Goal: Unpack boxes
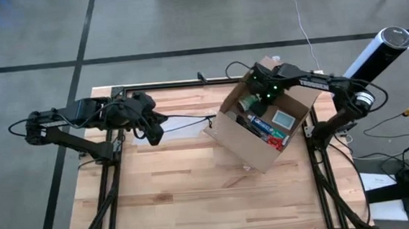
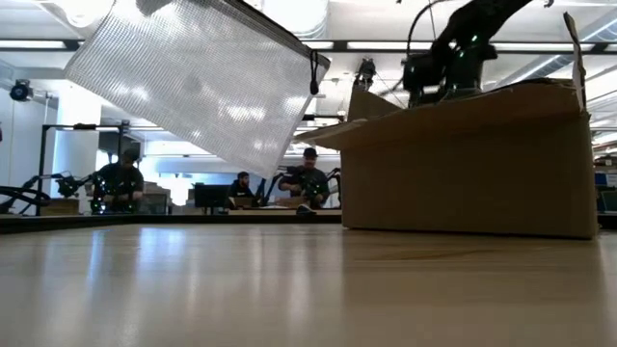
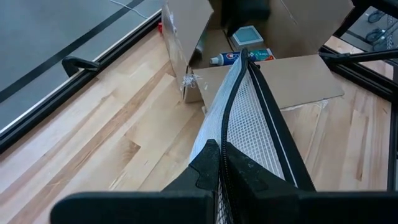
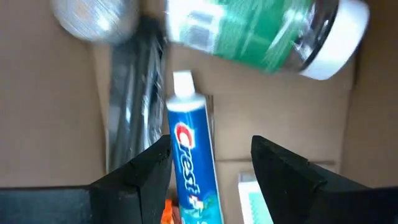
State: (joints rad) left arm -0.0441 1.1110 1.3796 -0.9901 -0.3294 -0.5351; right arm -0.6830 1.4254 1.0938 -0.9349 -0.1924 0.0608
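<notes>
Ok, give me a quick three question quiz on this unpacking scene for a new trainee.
1. True or false: the left hand is shut on the mesh zip pouch.
2. Which tube lies below the open right hand? A) glue B) Crest toothpaste C) sunscreen
3. Fill in: the cardboard box has its flaps ____.

Key: 1 true; 2 B; 3 open.

mesh pouch tilted, airborne | cardboard box on table (flaps up)
</notes>
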